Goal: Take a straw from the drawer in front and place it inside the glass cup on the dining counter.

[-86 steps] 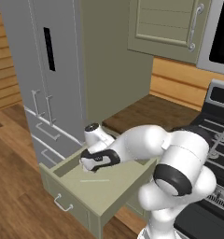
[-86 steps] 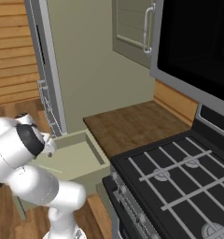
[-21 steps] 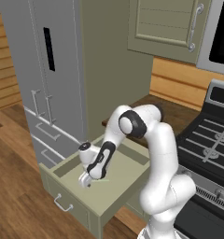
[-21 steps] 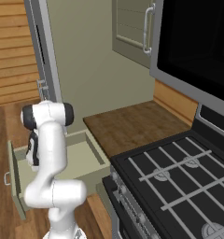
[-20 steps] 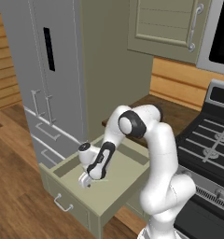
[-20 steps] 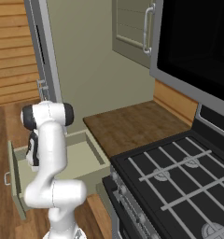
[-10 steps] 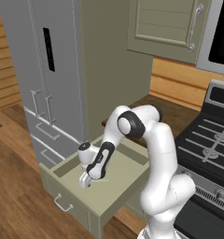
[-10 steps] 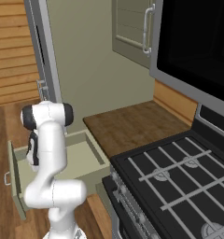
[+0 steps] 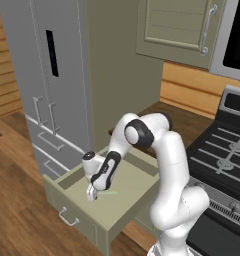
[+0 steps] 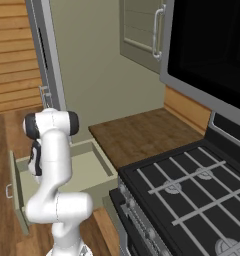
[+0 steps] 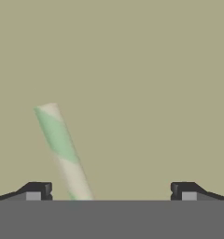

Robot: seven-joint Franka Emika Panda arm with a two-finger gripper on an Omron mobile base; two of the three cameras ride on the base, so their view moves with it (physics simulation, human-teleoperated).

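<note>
Hand view first: gripper (image 11: 109,191) spread wide, nothing gripped in the fingers, olive drawer floor (image 11: 132,70) beneath. Straw (image 11: 62,149) lying flat on that floor, pale with green stripes, slanted, its lower end running off the bottom edge just inside the left fingertip (image 11: 37,190). So inside the gap but way over to one side, close to the left tip and well apart from the right one. Can't tell from this angle whether that tip touches it or just sits beside it.

Left base view: drawer (image 9: 77,212) pulled out, sage-green box with a small silver bar handle (image 9: 68,217) on the front panel. Gripper (image 9: 92,192) pointing down into the drawer, low over the floor, toward the front-left part of the box. Straw (image 9: 110,193) showing as a thin pale sliver on the drawer floor just beside the gripper, on the side nearer the stove (image 9: 222,155).

Right base view: same drawer (image 10: 89,172) open beside the brown countertop (image 10: 142,132), arm bent over it, gripper mostly hidden behind the white forearm. Straw too small to pick out there.
</note>
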